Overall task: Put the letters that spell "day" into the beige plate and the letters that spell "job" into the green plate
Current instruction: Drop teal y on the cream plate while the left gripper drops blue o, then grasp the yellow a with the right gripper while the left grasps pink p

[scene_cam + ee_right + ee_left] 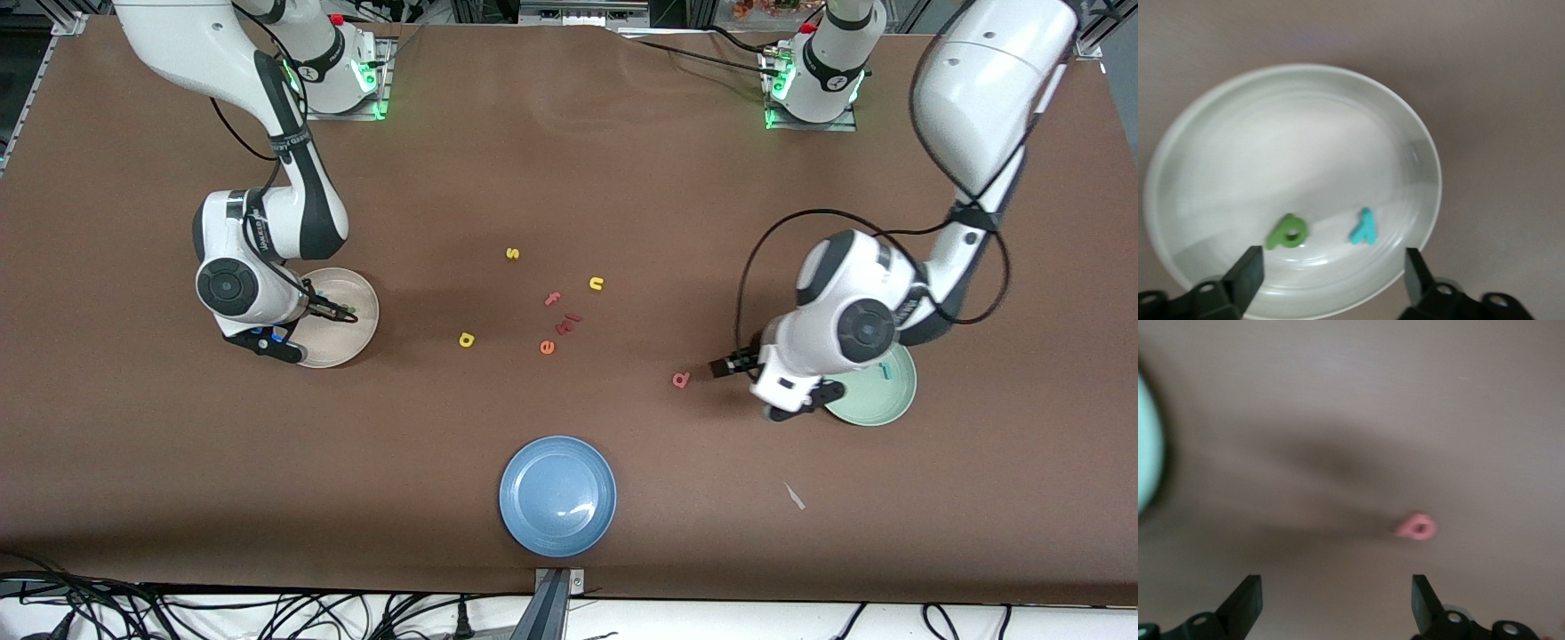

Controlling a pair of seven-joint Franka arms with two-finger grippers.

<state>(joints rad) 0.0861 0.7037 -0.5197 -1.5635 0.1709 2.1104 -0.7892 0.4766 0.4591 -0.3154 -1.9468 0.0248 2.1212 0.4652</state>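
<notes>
My right gripper (272, 346) (1335, 275) hangs open over the rim of the beige plate (354, 338) (1218, 153), with nothing between its fingers. In that plate lie the green d (1288, 232) and the teal y (1364, 227). The yellow a (467, 340) lies on the table, toward the middle. My left gripper (805, 401) (1337, 600) is open and empty over the table beside the green plate (893, 400) (1146, 447). The teal j (885, 369) rests in that plate. The pinkish-red b (681, 380) (1418, 527) lies on the table just off this gripper.
A blue plate (557, 495) sits near the front edge. In mid-table lie a yellow s (512, 253), a yellow u (596, 284), a pink f (552, 299), an orange e (547, 347) and a small red piece (569, 323). A white scrap (794, 496) lies nearer the front camera than the green plate.
</notes>
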